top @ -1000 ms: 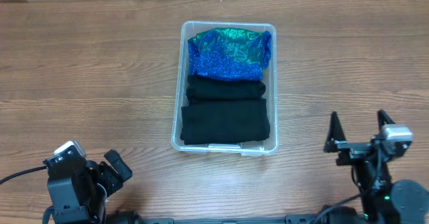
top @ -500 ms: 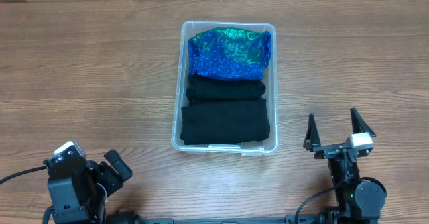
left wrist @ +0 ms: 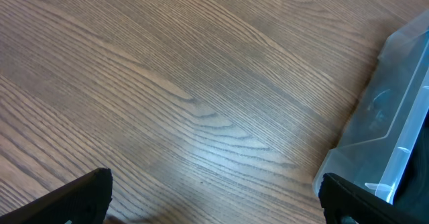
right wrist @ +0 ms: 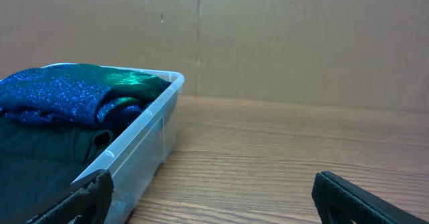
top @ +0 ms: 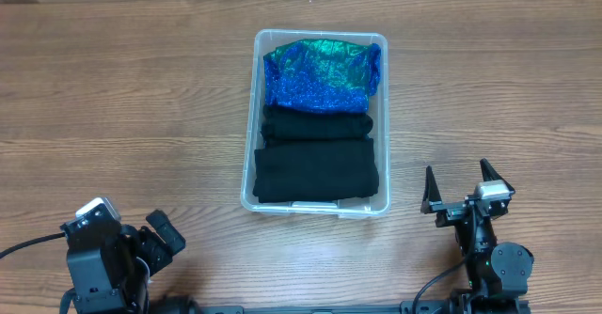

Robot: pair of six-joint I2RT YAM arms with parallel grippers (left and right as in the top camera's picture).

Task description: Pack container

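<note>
Clear rectangular plastic container (top: 320,35), rounded corners, thick rim. Upright and open-topped on the wooden table (top: 122,98), about midway between the left and right edges, nearer the far edge, long sides running far to near. Filled: sparkly blue-green garment (top: 320,74) at the far end, two folded black garments (top: 316,168) toward the near end.

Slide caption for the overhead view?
Clear rectangular plastic container holds sparkly blue-green garment and black garments; left tool, right tool open, empty.
</note>
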